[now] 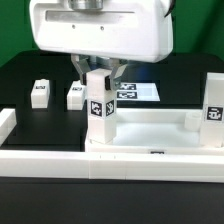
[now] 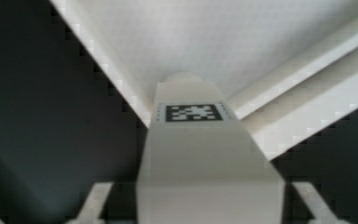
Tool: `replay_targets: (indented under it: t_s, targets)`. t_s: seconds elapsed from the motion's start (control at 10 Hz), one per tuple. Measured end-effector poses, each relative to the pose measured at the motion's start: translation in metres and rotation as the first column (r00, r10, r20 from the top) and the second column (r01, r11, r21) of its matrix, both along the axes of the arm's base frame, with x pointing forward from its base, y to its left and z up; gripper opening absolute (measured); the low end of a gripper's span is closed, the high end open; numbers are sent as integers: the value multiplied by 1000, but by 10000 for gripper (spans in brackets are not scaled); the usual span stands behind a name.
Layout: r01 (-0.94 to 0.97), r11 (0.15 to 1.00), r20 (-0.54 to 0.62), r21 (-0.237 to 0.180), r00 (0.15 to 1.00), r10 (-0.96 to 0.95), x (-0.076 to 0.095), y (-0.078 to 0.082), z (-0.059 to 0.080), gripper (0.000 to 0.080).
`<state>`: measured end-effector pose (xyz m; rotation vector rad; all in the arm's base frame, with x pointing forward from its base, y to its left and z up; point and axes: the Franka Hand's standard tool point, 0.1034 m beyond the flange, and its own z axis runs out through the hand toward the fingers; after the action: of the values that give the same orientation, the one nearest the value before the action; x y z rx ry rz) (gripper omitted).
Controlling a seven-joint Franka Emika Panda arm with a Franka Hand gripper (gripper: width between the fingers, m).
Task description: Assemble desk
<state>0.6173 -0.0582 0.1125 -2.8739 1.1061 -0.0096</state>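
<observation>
The white tabletop (image 1: 160, 130) lies rim up at the front. A white leg (image 1: 99, 110) with a black-and-white tag stands upright at the tabletop's corner on the exterior view's left. My gripper (image 1: 97, 75) hangs over that leg's top, one finger on each side. In the wrist view the leg (image 2: 197, 150) runs down to the tabletop (image 2: 247, 40), and the jaws are closed on it. A second leg (image 1: 214, 108) stands at the corner on the exterior view's right.
Two loose legs (image 1: 40, 92) (image 1: 76, 95) lie on the black table behind, on the exterior view's left. The marker board (image 1: 135, 92) lies behind the gripper. Low white border rails run along the front (image 1: 60, 165) and the left (image 1: 5, 122).
</observation>
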Motion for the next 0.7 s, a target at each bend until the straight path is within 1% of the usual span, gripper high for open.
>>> replay_targets:
  t_s: [0.2,0.4,0.5,0.6,0.7]
  targets:
    - [163,987,-9,5,987,-163,0,1,0,290]
    - [110,994,-5,5,994,-110,0,0,0,297]
    - [81,997,-3,4,997,-81,0,0,0,483]
    - [38,999,-1,3,999,-38,1,1,0,593]
    - [-66,998,13,-3,998,66,1,1,0,593]
